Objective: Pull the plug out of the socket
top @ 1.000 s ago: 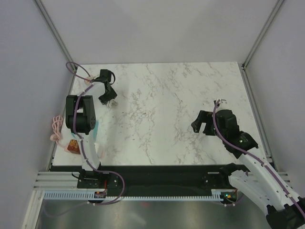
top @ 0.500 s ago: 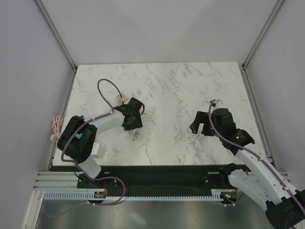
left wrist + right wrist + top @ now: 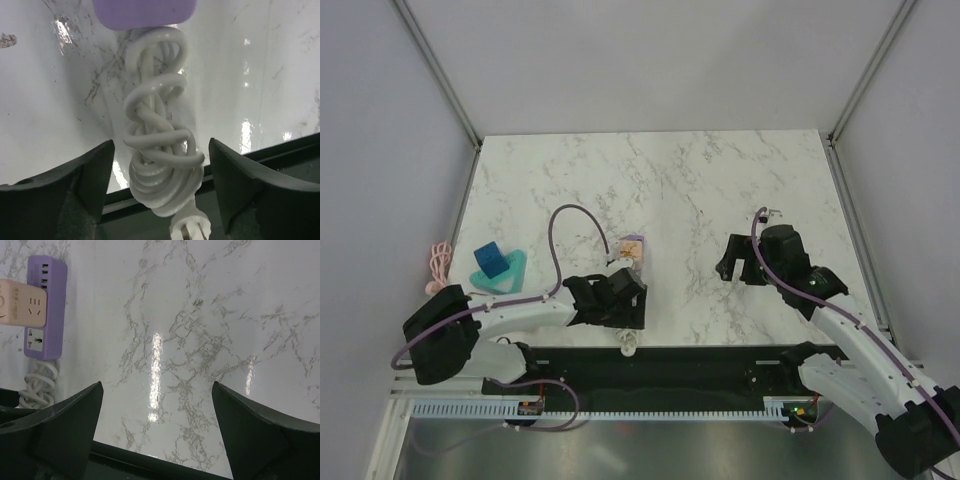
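The left arm has swung from the desk's middle down to its near edge, uncovering a blue cube [image 3: 492,259] on a teal triangular stand [image 3: 512,272]. The right arm has barely shifted.

The white marble-patterned desk [image 3: 720,180] carries the slim lilac-purple power strip [image 3: 57,300] near its front, left of centre. From above, the strip is partly hidden under the left arm's black wrist. The right wrist view shows it best: one white outlet lies free at the end nearest the coiled white cord [image 3: 157,90]. The small tan squarish plug [image 3: 22,307] is seated across the strip's middle, and the picture's left edge cuts it off.

The left gripper [image 3: 160,142] is spread wide, its fingers either side of the cord bundle with a gap on both sides. The left wrist view best shows the cord's own white pronged end at the desk's black front rail. The right gripper [image 3: 157,385] is likewise spread, over bare marble well right of the strip.

A pink cord [image 3: 439,265] lies just off the desk's left edge; its detail is too small to make out.
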You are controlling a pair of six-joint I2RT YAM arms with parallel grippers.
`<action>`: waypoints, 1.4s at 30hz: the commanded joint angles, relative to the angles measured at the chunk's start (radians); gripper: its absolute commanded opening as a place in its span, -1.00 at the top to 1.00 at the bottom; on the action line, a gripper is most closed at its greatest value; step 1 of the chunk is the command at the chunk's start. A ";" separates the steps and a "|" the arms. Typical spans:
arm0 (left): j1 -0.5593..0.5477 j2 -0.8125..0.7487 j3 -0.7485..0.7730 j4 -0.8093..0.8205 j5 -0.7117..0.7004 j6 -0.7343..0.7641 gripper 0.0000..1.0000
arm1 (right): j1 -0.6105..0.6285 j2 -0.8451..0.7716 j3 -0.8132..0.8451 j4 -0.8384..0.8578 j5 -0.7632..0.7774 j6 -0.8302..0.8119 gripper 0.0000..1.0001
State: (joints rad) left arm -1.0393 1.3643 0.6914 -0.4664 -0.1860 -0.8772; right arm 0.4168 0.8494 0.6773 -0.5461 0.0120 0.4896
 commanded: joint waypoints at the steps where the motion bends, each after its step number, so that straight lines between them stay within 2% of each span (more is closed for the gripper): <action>1: -0.013 -0.126 0.000 -0.008 0.007 -0.010 -0.75 | -0.001 0.039 0.014 0.011 0.003 -0.006 -0.96; 6: -0.008 -0.313 0.045 -0.074 -0.032 0.067 -0.99 | 0.004 0.092 0.041 0.008 -0.042 -0.016 -0.96; 10: 0.034 -0.434 0.062 -0.084 -0.056 0.095 -0.99 | 0.039 0.125 0.076 0.034 -0.061 0.036 -0.96; 11: 0.077 -0.450 0.062 -0.060 -0.049 0.109 -0.97 | 0.062 0.131 0.082 0.050 -0.047 0.050 -0.96; 12: 0.103 -0.464 0.051 -0.034 -0.015 0.118 -0.80 | 0.076 0.138 0.090 0.061 -0.041 0.069 -0.96; 14: 0.203 -0.510 0.027 0.015 0.038 0.116 -0.69 | 0.109 0.183 0.119 0.086 -0.023 0.122 -0.96; 15: 0.241 -0.527 -0.008 0.078 0.112 0.109 -0.64 | 0.152 0.232 0.134 0.090 0.011 0.136 -0.96; 17: 0.356 -0.568 -0.053 0.138 0.181 0.069 -0.61 | 0.209 0.290 0.198 0.091 0.066 0.176 -0.96; 18: 0.392 -0.577 -0.097 0.176 0.248 0.052 -0.61 | 0.276 0.354 0.224 0.090 0.138 0.190 -0.96; 21: 0.479 -0.602 -0.150 0.192 0.299 0.012 -0.61 | 0.409 0.495 0.352 0.065 0.259 0.227 -0.96; 22: 0.489 -0.613 -0.159 0.192 0.303 0.007 -0.61 | 0.437 0.532 0.426 0.048 0.358 0.246 -0.96; 24: 0.502 -0.643 -0.184 0.189 0.307 0.006 -0.56 | 0.488 0.641 0.502 -0.009 0.423 0.317 -0.96; 31: 0.521 -0.735 -0.230 0.129 0.307 0.024 -0.47 | 0.563 0.910 0.827 -0.093 0.489 0.334 -0.96; 36: 0.527 -0.783 -0.251 0.088 0.313 0.030 -0.47 | 0.577 1.030 0.906 -0.114 0.510 0.354 -0.96; 42: 0.530 -0.788 -0.260 0.093 0.330 0.046 -0.40 | 0.597 1.076 0.903 -0.121 0.572 0.400 -0.94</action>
State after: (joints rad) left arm -0.5163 0.5793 0.4393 -0.3771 0.1150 -0.8406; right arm 1.0046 1.9125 1.5505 -0.6361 0.5156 0.8494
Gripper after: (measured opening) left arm 0.711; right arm 0.974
